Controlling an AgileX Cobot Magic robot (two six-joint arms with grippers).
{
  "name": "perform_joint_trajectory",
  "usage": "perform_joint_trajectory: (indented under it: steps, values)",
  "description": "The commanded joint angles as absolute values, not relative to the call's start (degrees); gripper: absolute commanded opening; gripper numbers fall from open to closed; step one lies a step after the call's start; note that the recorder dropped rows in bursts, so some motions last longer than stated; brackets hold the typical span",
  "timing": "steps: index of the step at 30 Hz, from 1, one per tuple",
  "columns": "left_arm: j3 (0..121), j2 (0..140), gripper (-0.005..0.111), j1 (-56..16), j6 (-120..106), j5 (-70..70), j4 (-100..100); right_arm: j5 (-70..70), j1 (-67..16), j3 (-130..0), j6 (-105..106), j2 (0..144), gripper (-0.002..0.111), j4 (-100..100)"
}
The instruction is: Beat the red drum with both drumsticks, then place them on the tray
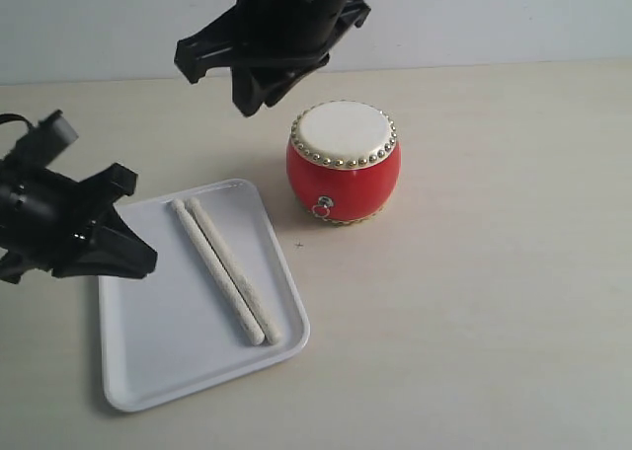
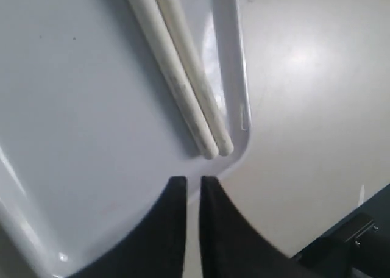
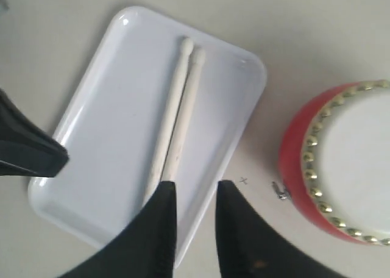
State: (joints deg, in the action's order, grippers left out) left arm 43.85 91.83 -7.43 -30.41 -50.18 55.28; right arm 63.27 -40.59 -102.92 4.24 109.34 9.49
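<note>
In the exterior view, the tray (image 1: 158,361) in the lower left of the frame, flat on the table (image 1: 474,322). On its right half both sticks (image 1: 225,270), side by side and touching, slanting from upper left to lower right, free of any grip. Just above and right of centre the drum (image 1: 344,164), upright, off the tray, near its upper right corner but not touching. At the left edge the left gripper (image 2: 190,183), above the tray's left side; jaws almost together with only a thin gap, nothing between. At the top of the frame the right gripper (image 3: 196,189), up and left of the drum; jaws apart, empty.
</note>
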Motion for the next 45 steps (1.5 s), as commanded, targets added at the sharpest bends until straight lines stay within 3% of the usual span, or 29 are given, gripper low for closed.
perform_joint_trajectory:
  steps: [1,3,8,18,26,45]
  values:
    - [42.13,82.58,0.000,-3.68,-37.01,-51.40,54.69,62.09,-40.67,-102.86,1.27,104.57,0.006,3.85]
    - [40.25,76.64,0.000,-0.80,-40.51,-50.29,54.69,60.07,-40.67,-100.45,0.47,101.15,0.000,2.62]
    - [31.79,55.52,0.000,4.94,-41.72,-38.81,57.75,50.80,-40.67,-86.71,-2.93,89.70,0.000,0.91]
    - [25.54,27.47,0.000,-0.58,-37.82,-22.70,49.96,33.21,-40.67,-53.04,-17.53,60.56,0.000,-12.10]
    - [25.54,20.92,0.000,-0.58,-35.98,-23.75,52.10,30.17,-40.67,-42.17,-18.45,48.06,0.000,-13.53]
    - [25.54,19.61,0.000,-0.58,-35.98,-25.27,52.10,29.95,-40.67,-41.58,-21.19,46.64,0.000,-13.53]
